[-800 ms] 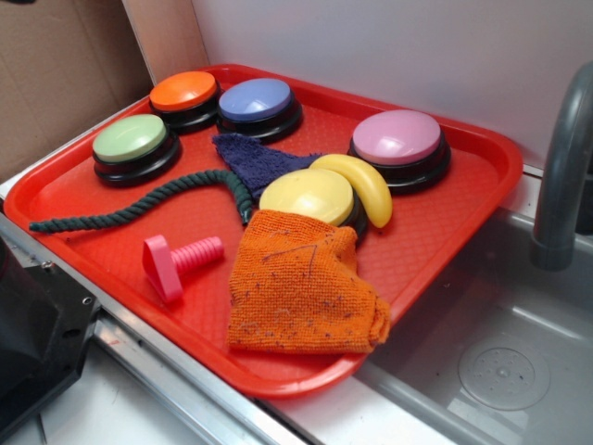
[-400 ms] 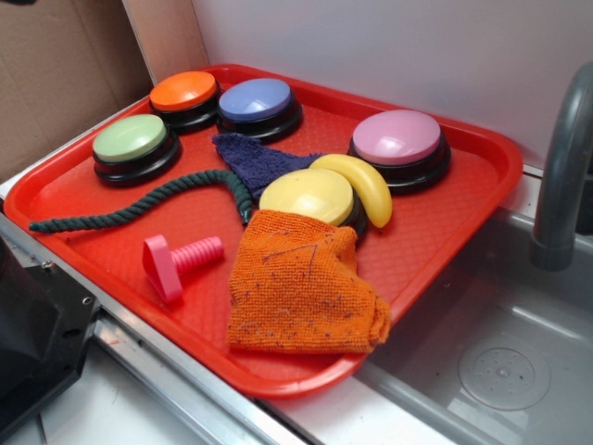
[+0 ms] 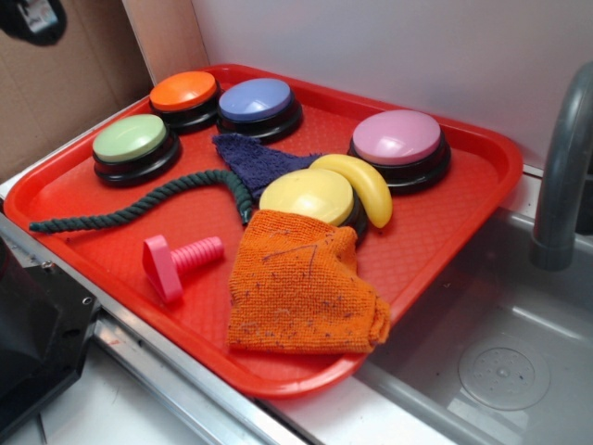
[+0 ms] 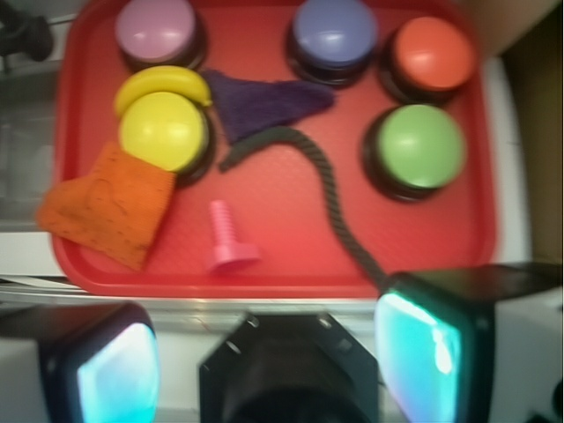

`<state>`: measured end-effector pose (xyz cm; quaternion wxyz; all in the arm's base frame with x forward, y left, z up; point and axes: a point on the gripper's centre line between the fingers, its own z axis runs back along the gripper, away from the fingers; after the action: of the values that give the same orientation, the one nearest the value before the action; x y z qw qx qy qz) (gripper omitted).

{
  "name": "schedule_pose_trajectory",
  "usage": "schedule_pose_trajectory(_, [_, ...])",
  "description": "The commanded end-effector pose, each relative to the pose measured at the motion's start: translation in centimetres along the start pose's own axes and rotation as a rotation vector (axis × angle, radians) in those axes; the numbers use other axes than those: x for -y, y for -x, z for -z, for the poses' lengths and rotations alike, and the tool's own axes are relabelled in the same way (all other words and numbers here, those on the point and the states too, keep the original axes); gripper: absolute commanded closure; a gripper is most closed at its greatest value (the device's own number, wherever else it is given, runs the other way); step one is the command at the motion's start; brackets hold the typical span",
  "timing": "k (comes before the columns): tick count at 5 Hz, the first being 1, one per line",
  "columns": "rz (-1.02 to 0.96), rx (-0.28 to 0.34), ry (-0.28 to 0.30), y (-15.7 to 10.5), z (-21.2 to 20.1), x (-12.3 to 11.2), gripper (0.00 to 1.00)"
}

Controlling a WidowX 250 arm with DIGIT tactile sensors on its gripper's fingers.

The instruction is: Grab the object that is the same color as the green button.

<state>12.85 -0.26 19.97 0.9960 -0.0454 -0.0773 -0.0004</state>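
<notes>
The object, a long dark green twisted rope, lies curved across the red tray, one end at the tray's front-left rim and the other against the yellow button. In the wrist view the rope runs from the blue cloth down toward my right finger. The green button sits at the tray's left side, just beyond the rope, and shows at the right in the wrist view. My gripper hangs high over the tray's front edge, open, nothing between its cyan pads. Only a dark piece of the arm shows in the exterior view.
Also on the tray: orange button, blue button, pink button, yellow button, banana, dark blue cloth, orange cloth, pink plastic bolt. A sink and faucet are at the right.
A dark part of the arm has come into the top left corner of the exterior view. Nothing on the tray has moved.
</notes>
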Motion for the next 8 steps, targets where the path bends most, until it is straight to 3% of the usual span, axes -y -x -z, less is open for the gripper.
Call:
schedule_pose_trajectory(1, [-0.011, 0.009, 0.038, -1.0, 4.1, -1.5, 0.00])
schedule_pose_trajectory(2, [-0.069, -0.019, 0.046, -0.7, 7.5, -2.9, 0.00])
schedule_pose_trajectory(3, [-0.128, -0.039, -0.014, -0.3, 9.6, -3.5, 0.00])
schedule_pose_trajectory(6, [-0.209, -0.083, -0.096, 0.6, 14.2, -6.9, 0.00])
schedule_pose_trajectory(8, [-0.196, -0.080, -0.079, 0.3, 16.6, -7.9, 0.00])
